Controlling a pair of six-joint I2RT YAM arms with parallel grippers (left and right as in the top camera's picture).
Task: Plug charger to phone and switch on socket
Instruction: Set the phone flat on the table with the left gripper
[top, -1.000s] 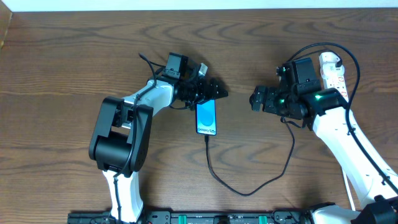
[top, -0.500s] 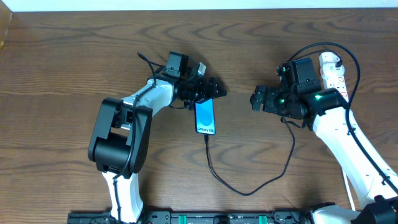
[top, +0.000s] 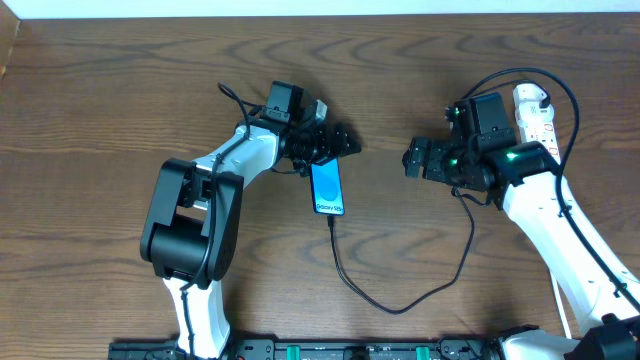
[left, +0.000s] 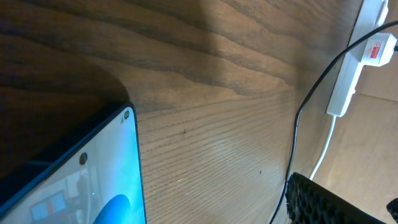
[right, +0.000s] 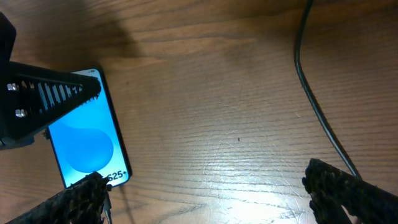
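While both hands stand open, the slim black-edged smartphone with the bright blue screen (top: 328, 187) lies flat on the brown wooden bench (top: 100, 100), the long thin black charger cable (top: 333, 250) meeting its lower edge.

At the phone's top end the left hand (top: 343, 143) has its fingers spread wide; from the right wrist one ribbed finger (right: 56, 93) crosses the screen's top corner, though whether it presses the glass I cannot tell. The right hand (top: 413, 160), fingers wide and holding nothing, hovers well apart to the phone's right. From the phone the cable runs toward the near edge, loops right and climbs past the right arm. The narrow white power strip with red switch marks (top: 533, 108) sits at the bench's far right, behind that arm.
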